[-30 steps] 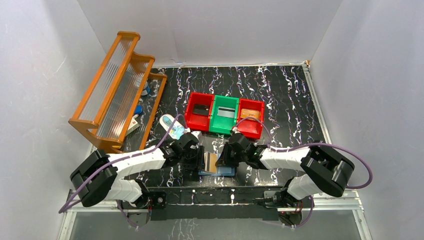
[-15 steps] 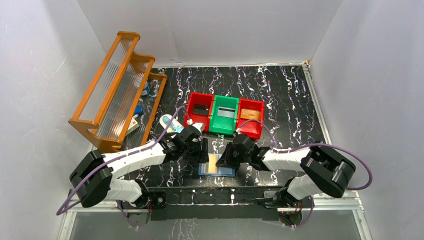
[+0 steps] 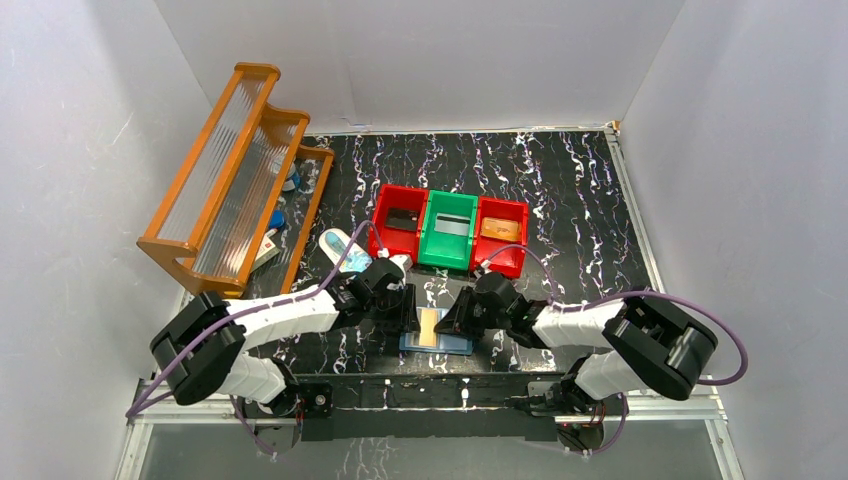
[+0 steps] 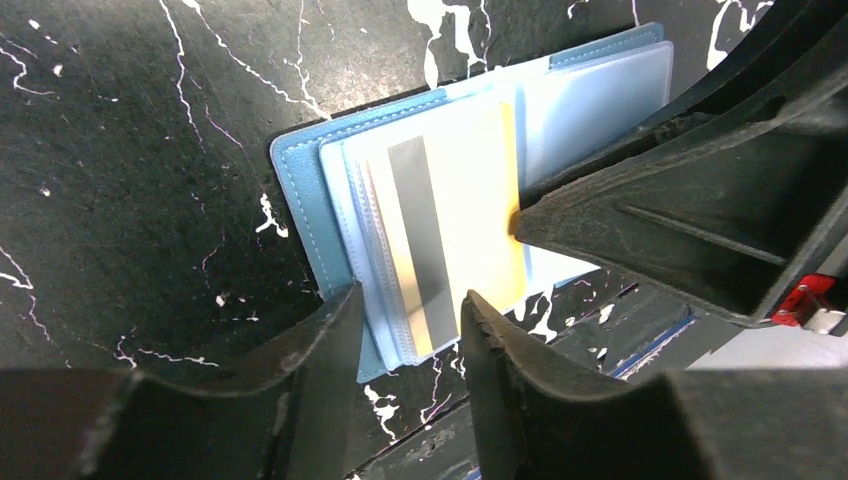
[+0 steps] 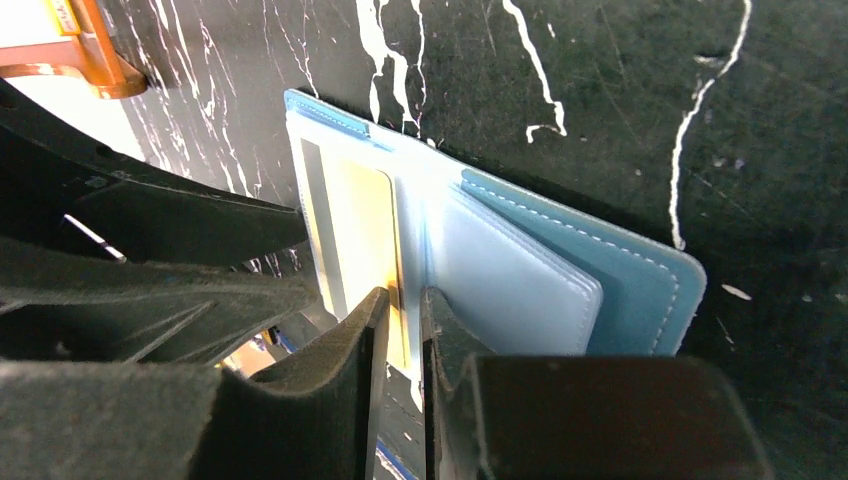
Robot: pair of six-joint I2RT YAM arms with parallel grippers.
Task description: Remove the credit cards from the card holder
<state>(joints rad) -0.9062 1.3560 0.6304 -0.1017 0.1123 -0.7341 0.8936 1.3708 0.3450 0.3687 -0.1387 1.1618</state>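
So the card holder is lying open on the black marbled worktop, right at the near edge, between the two arms. There's a tan-orange card with a grey stripe sitting in one of its clear pockets.

The left gripper is down over the near edge of the holder. Its jaws are spread apart, with the edge of the pocket pages showing in the gap, and they aren't clamped on anything as far as I can see.

The right gripper comes in from the other side, tip touching the long edge of the tan-orange card. Its jaws are almost together, just a thin slit with the card's edge running into it. Honestly I can't tell if it's really pinching the card.

Further back there's a row of three bins. The left red bin has a black card in it, the green bin has a pale grey card, and the right red bin has an orange-brown card.
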